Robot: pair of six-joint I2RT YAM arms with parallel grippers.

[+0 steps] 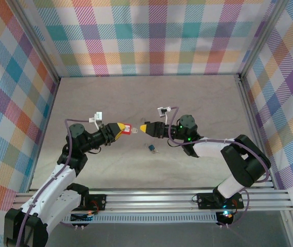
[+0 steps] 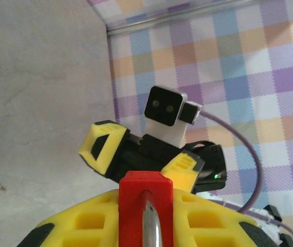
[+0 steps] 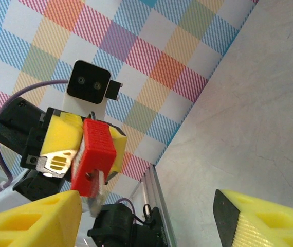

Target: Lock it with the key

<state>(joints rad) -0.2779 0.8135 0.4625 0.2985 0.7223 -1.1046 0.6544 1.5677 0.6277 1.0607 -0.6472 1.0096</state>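
My left end effector [image 1: 123, 129]: closed firmly on the red padlock [image 1: 128, 129], gripping its body by the sides and holding it off the counter [image 1: 198, 103], over the middle, so the keyhole end faces my other arm
My right end effector [image 1: 143, 127]: jaws well apart with nothing in them, tips just beside the padlock and lined up with its keyhole end
The key [image 3: 96, 194]: a small silver piece sticks out of the padlock's underside by the keyhole, and I take it to be the key seated in the lock; I cannot tell how deep it sits
The blue padlock [image 1: 151, 148]: lies on the counter toward the near edge, apart from both arms, no part of this job
Step in hand: I judge the key is in and waits to be turned
Next move: pinch the key's flat head squarely while my left steadies the body against the twist
Risk: a key this thin could slip or tilt out
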